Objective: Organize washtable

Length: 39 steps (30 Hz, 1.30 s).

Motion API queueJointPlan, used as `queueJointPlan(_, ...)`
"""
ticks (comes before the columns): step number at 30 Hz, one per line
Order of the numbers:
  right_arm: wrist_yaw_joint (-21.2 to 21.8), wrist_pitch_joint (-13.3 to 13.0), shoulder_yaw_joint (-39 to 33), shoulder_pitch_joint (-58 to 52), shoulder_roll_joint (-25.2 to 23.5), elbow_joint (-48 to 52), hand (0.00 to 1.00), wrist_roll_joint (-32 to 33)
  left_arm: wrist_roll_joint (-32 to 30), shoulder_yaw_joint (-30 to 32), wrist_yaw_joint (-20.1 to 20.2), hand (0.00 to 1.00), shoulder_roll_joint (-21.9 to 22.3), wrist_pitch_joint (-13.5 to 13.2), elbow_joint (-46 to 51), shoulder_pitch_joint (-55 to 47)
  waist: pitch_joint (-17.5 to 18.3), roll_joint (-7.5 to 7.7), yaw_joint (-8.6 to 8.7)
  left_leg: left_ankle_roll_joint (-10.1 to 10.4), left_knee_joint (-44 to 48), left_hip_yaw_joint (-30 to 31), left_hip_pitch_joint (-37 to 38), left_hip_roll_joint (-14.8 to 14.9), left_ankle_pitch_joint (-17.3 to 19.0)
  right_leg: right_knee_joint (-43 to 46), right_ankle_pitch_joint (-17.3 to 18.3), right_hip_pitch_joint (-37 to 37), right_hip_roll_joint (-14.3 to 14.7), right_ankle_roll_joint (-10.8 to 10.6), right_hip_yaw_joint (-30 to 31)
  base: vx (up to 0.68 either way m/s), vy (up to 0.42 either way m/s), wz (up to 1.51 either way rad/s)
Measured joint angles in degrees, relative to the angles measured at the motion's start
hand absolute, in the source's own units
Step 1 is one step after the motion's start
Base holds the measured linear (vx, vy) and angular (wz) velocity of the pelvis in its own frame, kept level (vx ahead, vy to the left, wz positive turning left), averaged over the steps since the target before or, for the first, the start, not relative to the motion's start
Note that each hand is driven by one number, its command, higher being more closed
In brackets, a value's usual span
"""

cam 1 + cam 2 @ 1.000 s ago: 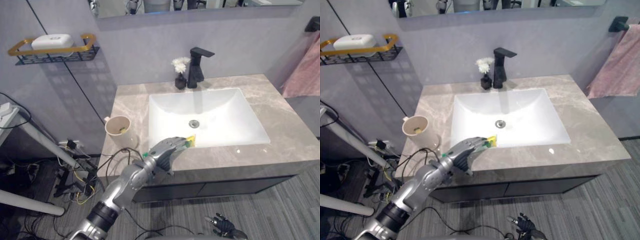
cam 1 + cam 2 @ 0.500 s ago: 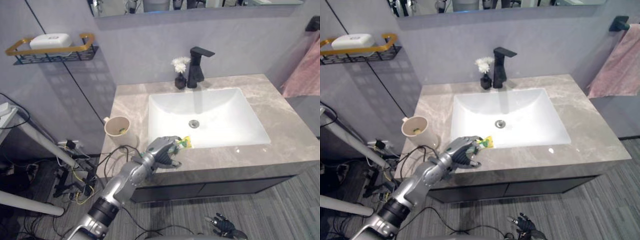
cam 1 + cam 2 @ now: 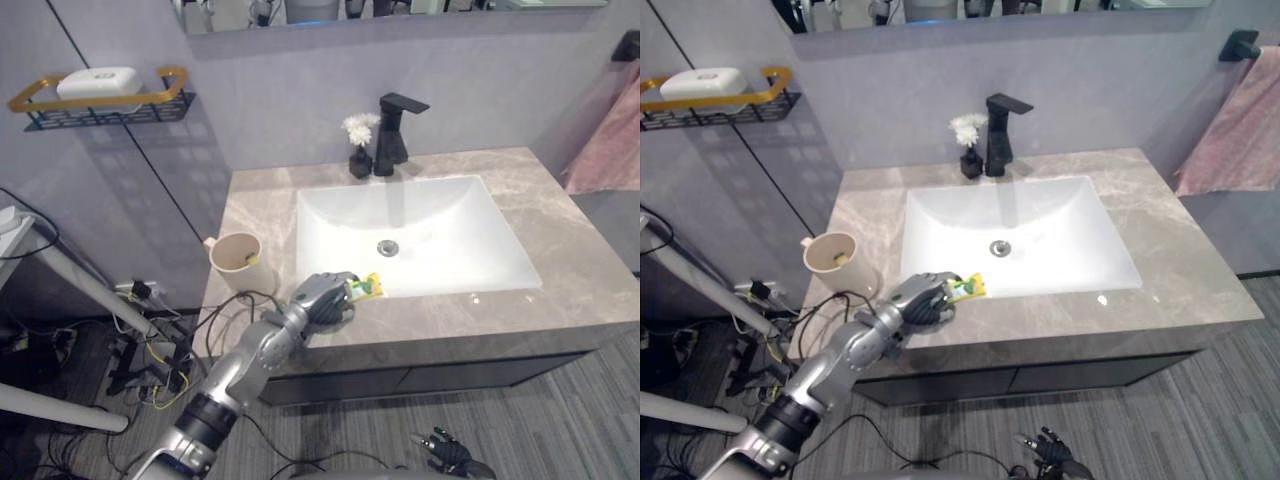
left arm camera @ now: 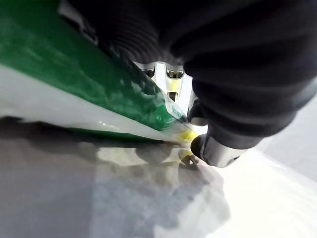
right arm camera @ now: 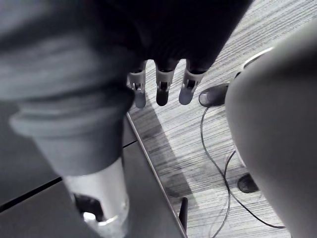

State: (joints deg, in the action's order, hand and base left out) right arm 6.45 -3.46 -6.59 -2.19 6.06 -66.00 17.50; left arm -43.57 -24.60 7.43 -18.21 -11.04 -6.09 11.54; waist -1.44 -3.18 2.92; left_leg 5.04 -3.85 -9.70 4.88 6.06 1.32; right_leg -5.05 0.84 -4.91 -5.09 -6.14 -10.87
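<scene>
Half the tube [image 3: 367, 287] is hiding in the left hand [image 3: 320, 300], which is gripping it, its yellow-green end poking over the sink [image 3: 450, 230] rim; the right hand [image 5: 162, 89] is hanging, fingers straight.

You see a pink towel [image 3: 1240, 130] hanging on the right wall, and a wall shelf [image 3: 100, 101] holding white soap [image 3: 98, 82] at left.

Not seeing any readable text, brands, numbers or signs here, tbh. Squinting at the green and yellow tube [image 3: 364, 287] held at around 7 o'clock over the sink [image 3: 440, 215] edge, and not making out a single legible letter on it.
</scene>
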Motion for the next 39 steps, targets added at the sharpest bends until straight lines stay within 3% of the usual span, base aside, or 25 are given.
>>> queueJointPlan(15, -0.01, -0.25, -0.5, -1.51, 0.11, 1.13, 0.0, 0.44, -0.01, 1.88, -0.28, 1.0, -0.7, 1.75, 5.66, -4.22, 0.47, -0.7, -0.28, 0.16, 1.21, -0.16, -0.07, 0.39, 1.08, 1.36, 0.58, 0.21, 0.15, 0.95, 0.39, 0.0, 0.0, 0.0)
queueJointPlan(25, -0.18, -0.96, -0.47, -1.8, 0.16, 1.69, 0.0, 1.02, 0.1, 2.12, -2.6, 1.0, -1.44, 1.16, 11.18, -9.29, 0.64, -0.84, -0.74, 0.15, 2.37, -0.75, -0.13, 0.87, 1.78, 2.07, 0.74, 0.48, 0.43, 1.21, 0.43, -0.02, 0.004, -0.04)
queueJointPlan(33, -0.52, -1.45, -0.41, -2.34, 0.21, 1.59, 0.0, 1.83, 0.74, -2.96, -5.39, 1.0, 4.63, 1.14, 17.18, -1.36, 0.86, -0.86, -0.85, 0.38, 2.84, -1.24, -1.67, 1.12, 1.56, 2.61, 0.56, 2.28, 0.62, 0.9, 2.45, -0.01, 0.002, -0.04)
queueJointPlan(39, -1.41, -1.94, -0.44, -2.38, 0.06, 1.58, 0.0, 3.41, 2.49, -5.4, -7.51, 1.0, 6.69, 0.98, 17.54, 3.52, 0.9, -0.79, -0.74, 0.57, 2.87, -1.42, -1.85, 1.66, 1.45, 3.03, 0.56, 2.77, 0.92, 0.9, 3.24, 0.0, -0.001, -0.01)
